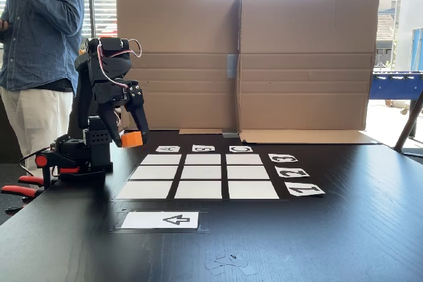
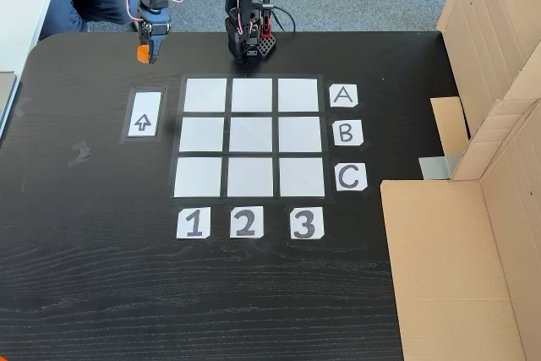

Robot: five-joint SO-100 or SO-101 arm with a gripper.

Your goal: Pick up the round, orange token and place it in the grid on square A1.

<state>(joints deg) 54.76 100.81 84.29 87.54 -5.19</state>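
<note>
Fixed views: 1 token [image 1: 132, 139] in gripper [image 2: 146, 51], 9-sq grid [image 2: 250, 137].

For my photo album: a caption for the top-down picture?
Robot tool holding orange token beside the empty grid.

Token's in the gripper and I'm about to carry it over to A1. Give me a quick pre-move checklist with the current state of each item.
1. Token held in gripper: ok, the orange piece sits between the fingertips in both fixed views.
2. Token lifted off the table: ok, it hangs above the surface in a fixed view.
3. Square A1 free: ok, the corner cell is plain white with nothing on it.
4. Other grid cells free: ok, all nine are bare.
5. Path from gripper to A1: ok, only the arrow card lies nearby, flat on the table.
6. Firmness of grip: cannot tell, contact faces are too small to judge.
</note>
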